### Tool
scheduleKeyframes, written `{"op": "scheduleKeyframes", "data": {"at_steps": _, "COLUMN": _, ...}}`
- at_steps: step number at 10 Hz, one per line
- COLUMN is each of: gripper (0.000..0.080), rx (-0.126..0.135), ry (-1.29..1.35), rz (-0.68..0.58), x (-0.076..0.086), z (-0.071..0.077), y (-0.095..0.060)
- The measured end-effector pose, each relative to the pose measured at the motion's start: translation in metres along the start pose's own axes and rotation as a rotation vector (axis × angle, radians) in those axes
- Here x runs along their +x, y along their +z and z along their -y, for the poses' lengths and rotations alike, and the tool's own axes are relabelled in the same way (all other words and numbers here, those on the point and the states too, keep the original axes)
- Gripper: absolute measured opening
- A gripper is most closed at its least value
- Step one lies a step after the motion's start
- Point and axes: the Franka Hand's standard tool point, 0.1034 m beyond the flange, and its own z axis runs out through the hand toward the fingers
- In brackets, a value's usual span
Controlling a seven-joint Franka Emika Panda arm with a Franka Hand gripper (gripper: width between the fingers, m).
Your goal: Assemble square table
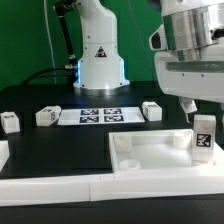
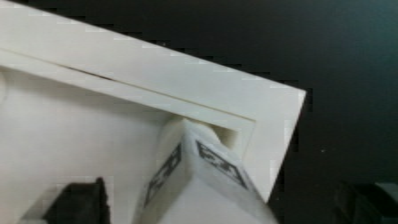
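Observation:
The square table top [image 1: 150, 146], a white tray with a raised rim, lies at the front right of the black table. One white tagged leg block [image 1: 203, 136] stands upright in its right-hand corner. My gripper [image 1: 201, 108] hangs directly over that leg. In the wrist view the leg [image 2: 205, 165] sits in the tray's corner [image 2: 125, 90] between my dark fingers [image 2: 75, 202], with a gap on each side. The gripper [image 2: 217, 206] is open and holds nothing. Three more leg blocks lie on the table [image 1: 10, 122] [image 1: 47, 116] [image 1: 151, 110].
The marker board [image 1: 98, 116] lies flat at the middle back, in front of the robot base [image 1: 100, 62]. Long white border bars [image 1: 60, 186] run along the front edge, with another piece at the exterior view's left [image 1: 3, 152].

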Motion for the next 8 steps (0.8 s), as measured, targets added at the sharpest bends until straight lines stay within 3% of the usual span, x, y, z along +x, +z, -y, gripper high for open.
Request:
{"op": "scheduleKeyframes", "data": {"at_steps": 2, "gripper": 0.0646, "rx": -0.01, "ry": -0.246, "rz": -0.005, "x": 0.0023, "z": -0.0011, "y": 0.0009}}
{"op": "scheduleKeyframes", "data": {"at_steps": 3, "gripper": 0.0649, "rx": -0.039, "ry": -0.445, "rz": -0.014, "x": 0.0036, "z": -0.0029, "y": 0.0011}}
{"op": "scheduleKeyframes", "data": {"at_steps": 5, "gripper": 0.0649, "rx": -0.072, "ry": -0.756, "rz": -0.029, "x": 0.0087, "z": -0.0033, "y": 0.0069}}
{"op": "scheduleKeyframes", "data": {"at_steps": 7, "gripper": 0.0649, "rx": -0.073, "ry": -0.747, "rz": -0.026, "x": 0.0065, "z": -0.0035, "y": 0.0094}}
{"op": "scheduleKeyframes", "data": {"at_steps": 8, "gripper": 0.0545, "rx": -0.073, "ry": -0.742, "rz": -0.026, "x": 0.0068, "z": -0.0038, "y": 0.0098}}
